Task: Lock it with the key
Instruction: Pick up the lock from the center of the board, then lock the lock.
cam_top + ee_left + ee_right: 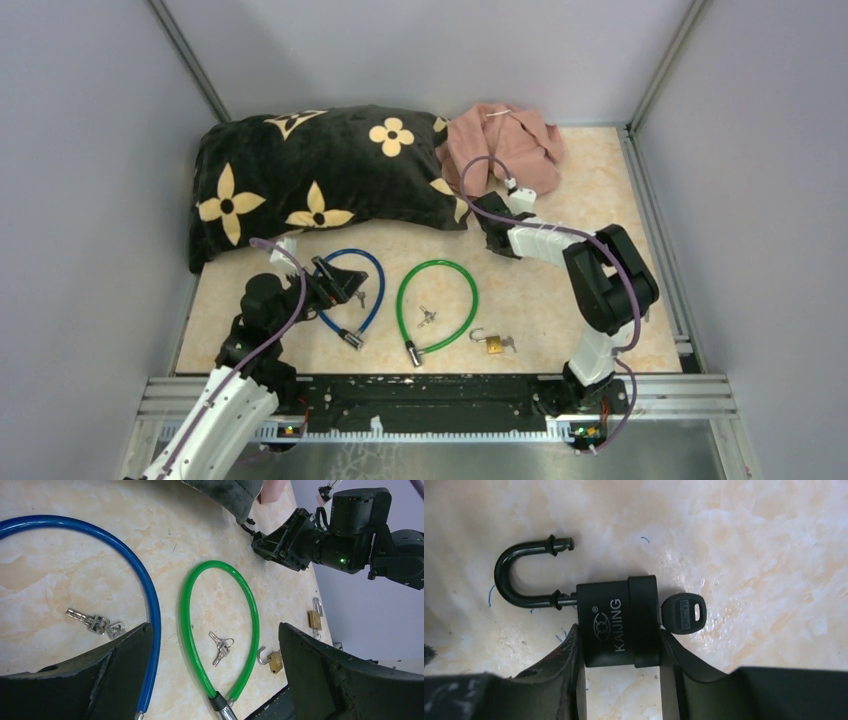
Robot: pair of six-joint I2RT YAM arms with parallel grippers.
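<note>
Locking is judged not yet done. The black metal padlock stamped KAIJING (618, 622) lies flat on the marbled beige tabletop (749, 540). Its curved black shackle (511, 577), at 9 o'clock of the body, is seen with the free leg out of its hole. The black-headed key (684, 614) is seated in the keyway at 3 o'clock. The body is pinched across its sides by the right gripper (619, 632), so pressing the shackle home and turning the key are what is left. The left gripper (215, 630) is spread wide above the blue coated cable lock (150, 600), with nothing held. In the top view the padlock is hidden beneath the right gripper, at 1 o'clock of the green cable loop (437, 300). In the right wrist view the body's near end shows between the fingers, and whether the key is turned cannot be told.
</note>
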